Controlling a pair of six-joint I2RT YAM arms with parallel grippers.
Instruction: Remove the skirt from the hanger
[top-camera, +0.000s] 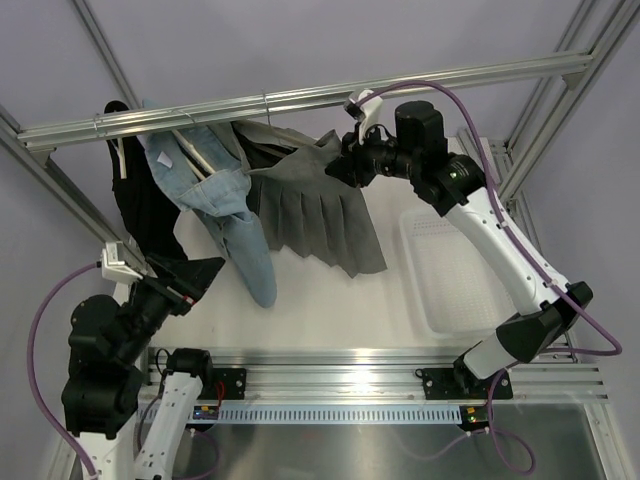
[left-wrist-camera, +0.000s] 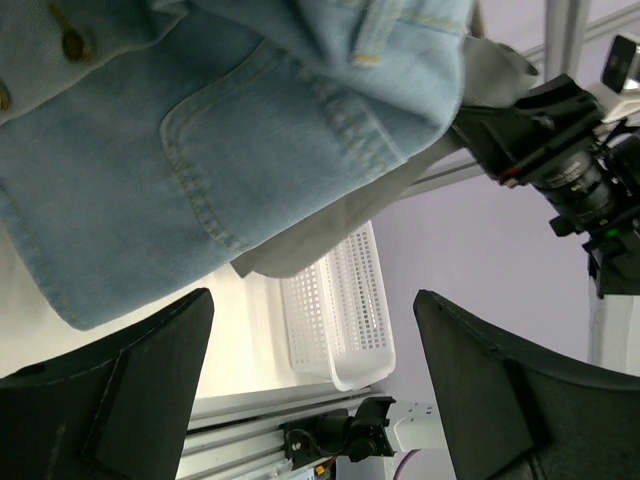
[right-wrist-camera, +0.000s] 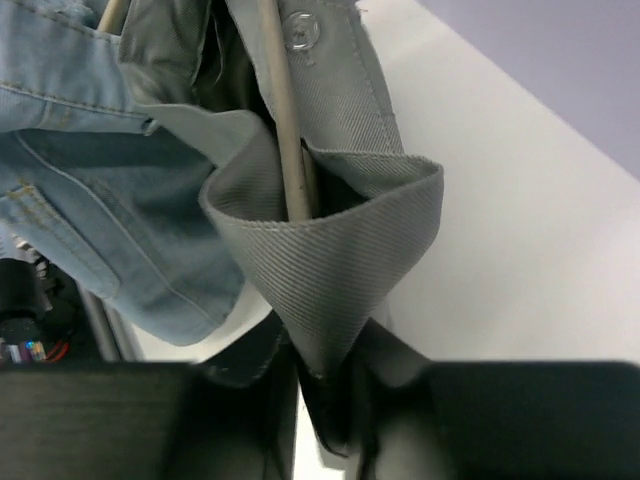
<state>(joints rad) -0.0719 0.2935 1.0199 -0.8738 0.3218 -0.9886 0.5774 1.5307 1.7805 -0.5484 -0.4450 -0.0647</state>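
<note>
Right wrist view: at bottom centre the right hand (right-wrist-camera: 345, 420) pinches the skirt (right-wrist-camera: 330, 270) by its folded grey twill waistband. The thin taupe hanger (right-wrist-camera: 290, 150) bar threads that fold. The left hand (left-wrist-camera: 310, 300) gapes, empty.

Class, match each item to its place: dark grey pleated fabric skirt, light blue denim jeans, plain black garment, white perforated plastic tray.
1 skirt
2 jeans
3 black garment
4 tray

A on the table, right side
B at the left end of the rail
C waistband pinched in the right end effector
D hanging between the other two garments

Pairs: 1-C, 2-D, 3-B, 4-A
</note>
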